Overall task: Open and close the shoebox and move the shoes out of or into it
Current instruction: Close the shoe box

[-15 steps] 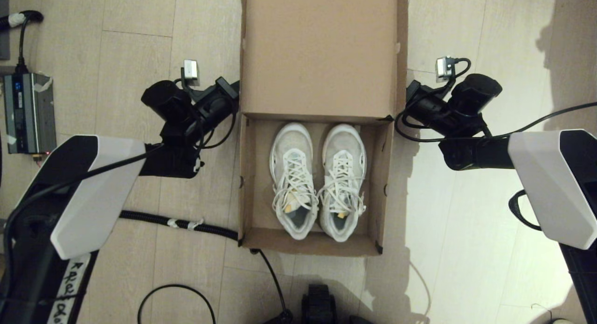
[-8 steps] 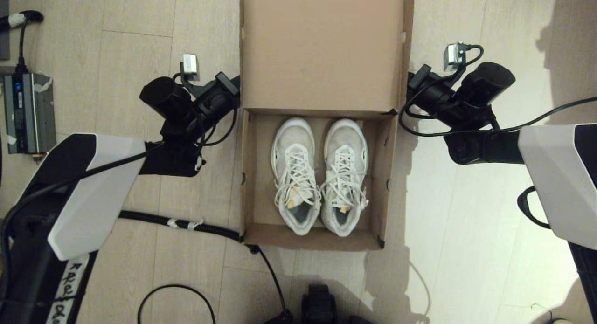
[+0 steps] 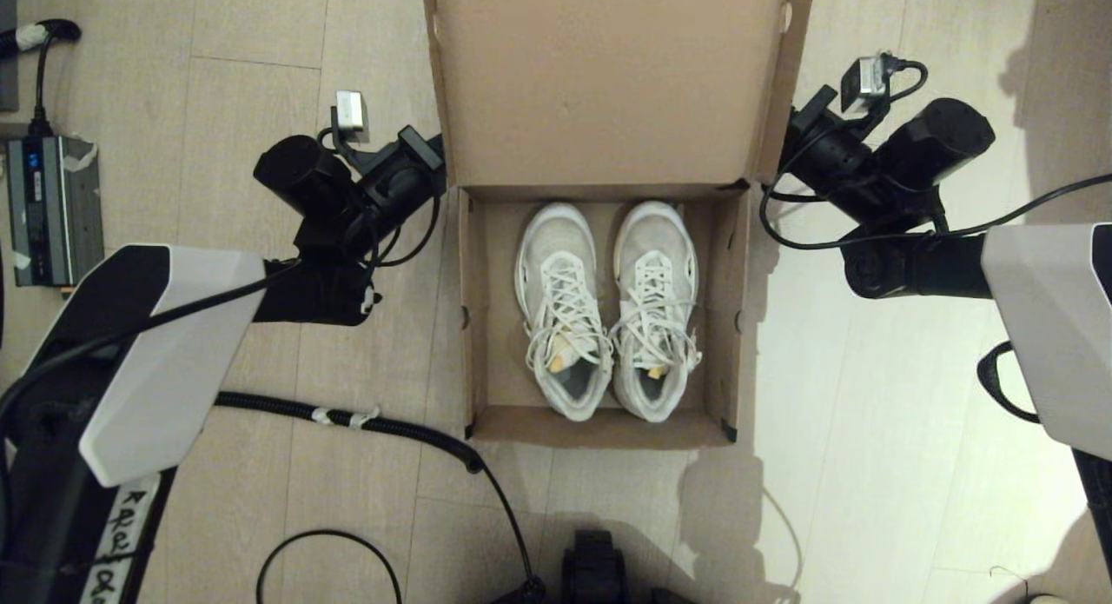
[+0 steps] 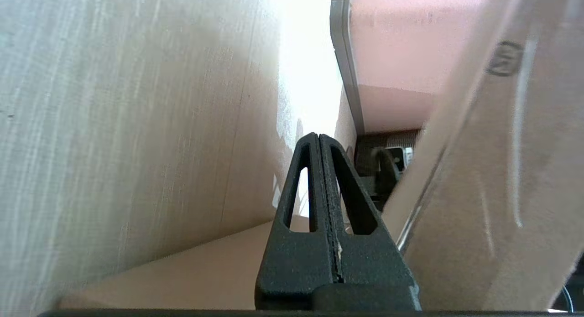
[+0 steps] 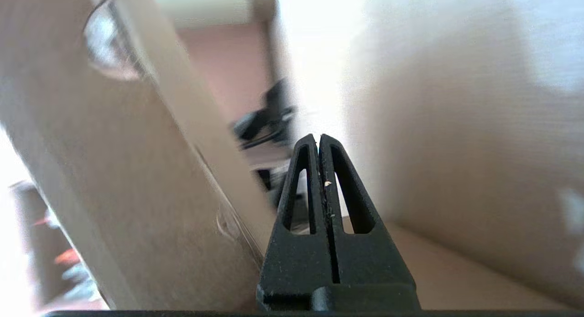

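Note:
The brown shoebox (image 3: 473,326) stands open on the floor in the head view, its hinged lid (image 3: 608,82) raised at the far side. Inside lie the two white lace-up shoes (image 3: 563,308) (image 3: 656,300) side by side, toes pointing away. My left gripper (image 3: 415,171) is against the lid's left edge, my right gripper (image 3: 812,135) against its right edge. Each wrist view shows its gripper shut with nothing between the fingers: the left gripper (image 4: 318,137) beside the lid's cardboard (image 4: 492,171), the right gripper (image 5: 318,137) beside the lid's other side (image 5: 114,171).
A grey power unit (image 3: 54,209) sits on the wooden floor at far left. A black corrugated hose (image 3: 347,417) runs to the box's near left corner, and a thin cable loop (image 3: 330,552) lies near the front. Part of my base (image 3: 595,569) shows at the bottom.
The lid has swung up towards the camera and looks wider. The box has slid slightly away and to the right. The right gripper has moved up and outward at the lid's right edge; the left has barely moved.

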